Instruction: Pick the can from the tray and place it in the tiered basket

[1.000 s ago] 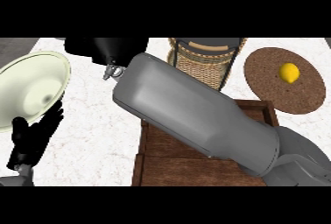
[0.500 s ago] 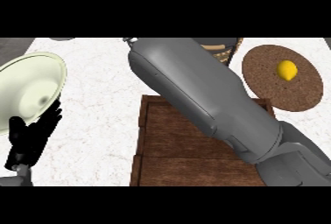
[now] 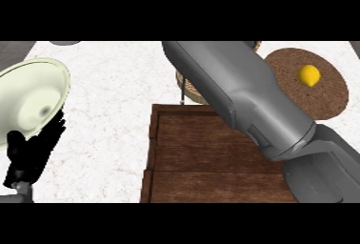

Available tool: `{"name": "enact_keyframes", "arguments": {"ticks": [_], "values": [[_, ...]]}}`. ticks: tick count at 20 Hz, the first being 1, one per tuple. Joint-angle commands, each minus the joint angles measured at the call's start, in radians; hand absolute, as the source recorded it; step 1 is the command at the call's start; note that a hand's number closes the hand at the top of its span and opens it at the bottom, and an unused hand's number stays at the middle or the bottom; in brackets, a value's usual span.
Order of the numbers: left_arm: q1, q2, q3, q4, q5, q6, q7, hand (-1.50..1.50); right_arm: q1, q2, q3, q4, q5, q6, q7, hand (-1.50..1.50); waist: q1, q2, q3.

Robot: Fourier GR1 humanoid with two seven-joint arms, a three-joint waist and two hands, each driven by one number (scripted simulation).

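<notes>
Your wooden tray sat in the lower middle of the counter, and no can showed on it or anywhere else. Your right forearm crossed the tray's far right corner and ran out past the top edge; its hand was out of sight. Just beyond the tray, the tiered basket peeked from behind that arm. Well left of the tray, your left hand rested with fingers straight, touching a pale bowl. Right of the tray, a lemon lay on a round brown mat.
</notes>
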Motion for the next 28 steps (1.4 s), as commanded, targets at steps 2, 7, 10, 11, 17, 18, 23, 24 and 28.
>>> {"name": "enact_keyframes", "arguments": {"ticks": [2,7,10,11,17,18,23,24,28], "values": [[0.008,0.011,0.02,0.008,0.008,-0.002,0.017,0.0,-0.073,-0.023,0.073,0.131,0.076,0.183,-0.066,1.5,-0.002,0.0,-0.002],[-0.015,-0.01,0.008,0.003,-0.005,0.014,0.032,0.0,-0.1,-0.087,0.068,0.186,0.08,0.283,-0.239,1.5,-0.014,0.001,0.0],[0.035,0.0,0.013,-0.005,-0.005,-0.01,0.009,0.0,-0.132,-0.078,0.047,0.208,0.084,0.268,-0.267,1.5,-0.007,0.001,0.0],[0.067,-0.004,0.006,-0.067,0.009,-0.018,0.024,0.0,-0.15,-0.065,0.052,0.23,0.091,0.298,-0.253,1.5,0.004,0.0,0.0],[0.003,-0.023,0.002,-0.008,-0.025,0.015,0.029,0.0,-0.142,-0.095,0.056,0.295,0.11,0.363,-0.362,1.5,-0.006,0.008,-0.001],[0.031,-0.015,0.013,-0.007,-0.005,-0.012,0.017,0.0,-0.169,-0.091,0.027,0.303,0.084,0.412,-0.357,1.5,-0.002,0.006,-0.001],[0.017,-0.023,0.015,0.022,-0.018,-0.004,-0.007,0.0,-0.149,-0.078,-0.069,0.377,-0.007,0.545,-0.241,1.5,-0.013,0.005,-0.001],[0.064,-0.016,0.018,-0.05,0.003,-0.013,0.033,0.0,-0.119,-0.045,-0.082,0.387,-0.02,0.545,-0.19,-1.5,-0.006,-0.004,0.001],[0.02,0.0,0.042,0.006,0.016,-0.041,0.007,0.0,-0.121,-0.075,-0.1,0.406,-0.031,0.56,-0.117,-1.5,-0.01,0.003,-0.001]]}}
